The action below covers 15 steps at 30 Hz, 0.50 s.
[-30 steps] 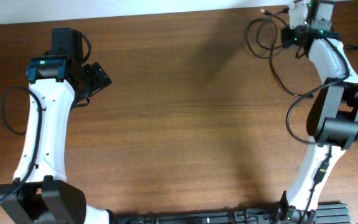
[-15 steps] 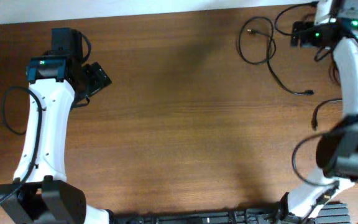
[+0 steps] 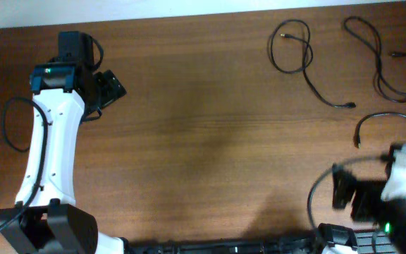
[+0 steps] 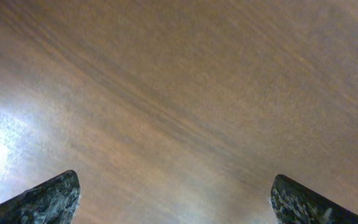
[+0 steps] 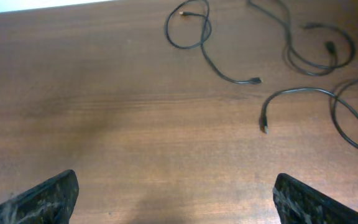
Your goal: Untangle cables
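Note:
Three thin black cables lie apart on the wooden table at the far right. One cable [image 3: 314,83] [image 5: 211,62] forms a loop with a tail. A second cable [image 3: 377,63] [image 5: 319,71] curls near the right edge. The third cable [image 3: 383,115] [image 5: 303,90] arcs just below them. Blurred at the near right, my right gripper [image 3: 351,197] [image 5: 176,199] is open and well short of the cables, with only bare wood between its fingers. At the far left, my left gripper [image 3: 108,88] [image 4: 176,199] hangs open over bare wood, holding nothing.
The table's far edge meets a white wall strip [image 3: 154,7]. Thicker black wires [image 3: 9,130] loop beside the left arm. A dark base rail [image 3: 245,247] runs along the near edge.
My right arm has pulled back from the far right corner to the near right edge. The cables it hung over now lie apart on the table. The left arm has not moved.

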Each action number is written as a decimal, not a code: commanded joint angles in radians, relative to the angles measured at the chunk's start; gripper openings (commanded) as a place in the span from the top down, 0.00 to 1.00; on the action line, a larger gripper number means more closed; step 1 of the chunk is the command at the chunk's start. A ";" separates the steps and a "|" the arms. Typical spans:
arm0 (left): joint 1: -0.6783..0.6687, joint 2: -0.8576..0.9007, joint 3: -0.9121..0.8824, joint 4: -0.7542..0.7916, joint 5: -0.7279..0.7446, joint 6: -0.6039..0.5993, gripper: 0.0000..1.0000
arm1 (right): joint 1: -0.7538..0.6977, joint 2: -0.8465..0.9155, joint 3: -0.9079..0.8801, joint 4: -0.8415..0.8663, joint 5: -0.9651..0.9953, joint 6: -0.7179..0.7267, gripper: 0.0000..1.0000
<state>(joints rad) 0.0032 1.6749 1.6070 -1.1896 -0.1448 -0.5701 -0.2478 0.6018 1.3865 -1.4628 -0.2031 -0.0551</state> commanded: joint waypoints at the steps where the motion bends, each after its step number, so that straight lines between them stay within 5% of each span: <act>1: 0.006 -0.006 0.008 -0.005 -0.001 -0.013 0.01 | 0.005 -0.219 -0.120 0.014 -0.004 0.005 0.01; 9: 0.006 -0.006 0.008 -0.005 -0.001 -0.013 0.01 | 0.005 -0.303 -0.140 -0.056 0.005 0.005 0.01; 15: 0.006 -0.006 0.008 -0.005 -0.001 -0.013 0.01 | 0.005 -0.303 -0.169 0.066 -0.034 0.084 0.01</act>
<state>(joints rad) 0.0032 1.6756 1.6077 -1.1927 -0.1452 -0.5701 -0.2478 0.3058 1.2469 -1.4387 -0.2272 -0.0166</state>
